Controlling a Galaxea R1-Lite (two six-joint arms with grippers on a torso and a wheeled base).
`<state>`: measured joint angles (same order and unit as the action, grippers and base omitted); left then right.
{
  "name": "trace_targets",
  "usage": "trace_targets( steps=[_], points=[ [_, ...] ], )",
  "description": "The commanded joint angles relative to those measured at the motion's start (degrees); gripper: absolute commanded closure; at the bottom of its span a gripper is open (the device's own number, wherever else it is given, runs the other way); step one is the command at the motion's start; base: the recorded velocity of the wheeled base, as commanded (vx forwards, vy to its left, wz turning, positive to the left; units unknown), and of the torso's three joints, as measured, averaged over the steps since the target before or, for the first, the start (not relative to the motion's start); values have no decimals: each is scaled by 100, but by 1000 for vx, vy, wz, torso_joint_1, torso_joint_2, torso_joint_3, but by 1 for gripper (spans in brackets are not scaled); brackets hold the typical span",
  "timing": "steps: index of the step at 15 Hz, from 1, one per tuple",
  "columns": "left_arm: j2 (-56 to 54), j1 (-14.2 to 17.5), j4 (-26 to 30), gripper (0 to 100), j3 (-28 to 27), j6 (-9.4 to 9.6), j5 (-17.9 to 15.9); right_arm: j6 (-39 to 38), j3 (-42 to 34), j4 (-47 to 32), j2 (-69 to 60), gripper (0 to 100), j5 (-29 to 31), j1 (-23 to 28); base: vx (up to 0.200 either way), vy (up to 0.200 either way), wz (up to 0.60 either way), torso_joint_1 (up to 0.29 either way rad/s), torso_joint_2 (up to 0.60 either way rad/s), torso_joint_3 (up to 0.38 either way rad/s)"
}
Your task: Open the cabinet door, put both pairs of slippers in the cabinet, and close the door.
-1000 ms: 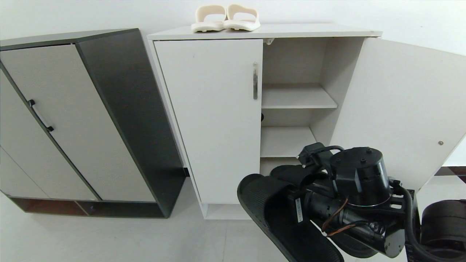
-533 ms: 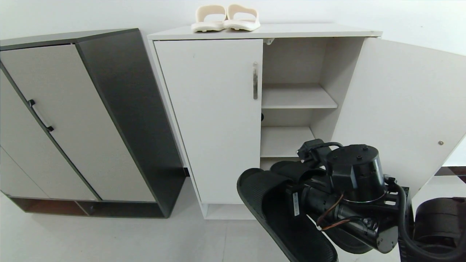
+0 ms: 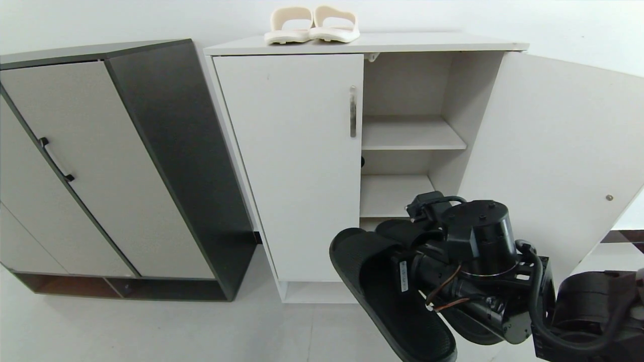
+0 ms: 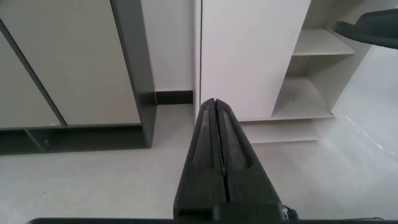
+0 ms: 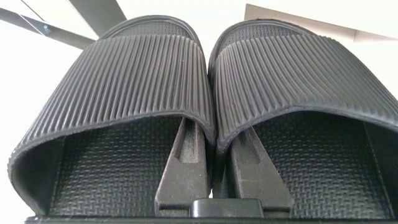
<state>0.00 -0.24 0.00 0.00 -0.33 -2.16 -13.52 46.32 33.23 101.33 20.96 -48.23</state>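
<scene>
Since a second ago, the right gripper (image 5: 214, 149), clamped on the black slippers (image 3: 387, 291), has shifted slightly left at the lower right of the frame. The left gripper (image 4: 216, 130) is pressed together, empty. Cream slippers (image 3: 312, 25) sit at upper centre on the white cabinet (image 3: 287, 166), and its right door (image 3: 553, 151) stands open.

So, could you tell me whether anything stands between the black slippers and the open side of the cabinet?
Nothing visible does. The right gripper holds the black slippers just before the open right half of the cabinet; its right door is swung wide, and the shelves inside look bare.
</scene>
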Motion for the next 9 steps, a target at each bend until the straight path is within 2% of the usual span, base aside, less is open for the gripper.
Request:
trace_targets(
  steps=[1, 8, 9],
  points=[
    [9, -2, 0, 100, 0, -2, -4, -2, 8, -1, 45, 100, -4, -3, 0, -200, 0, -2, -7, -2],
    [9, -2, 0, 100, 0, -2, 5, -2, 8, 8, 265, 100, 128, 15, 0, -200, 0, 3, 5, 1],
    [9, -2, 0, 100, 0, -11, 5, -10, 35, 8, 326, 100, 146, 15, 0, 0, 0, 0, 0, 0]
  ],
)
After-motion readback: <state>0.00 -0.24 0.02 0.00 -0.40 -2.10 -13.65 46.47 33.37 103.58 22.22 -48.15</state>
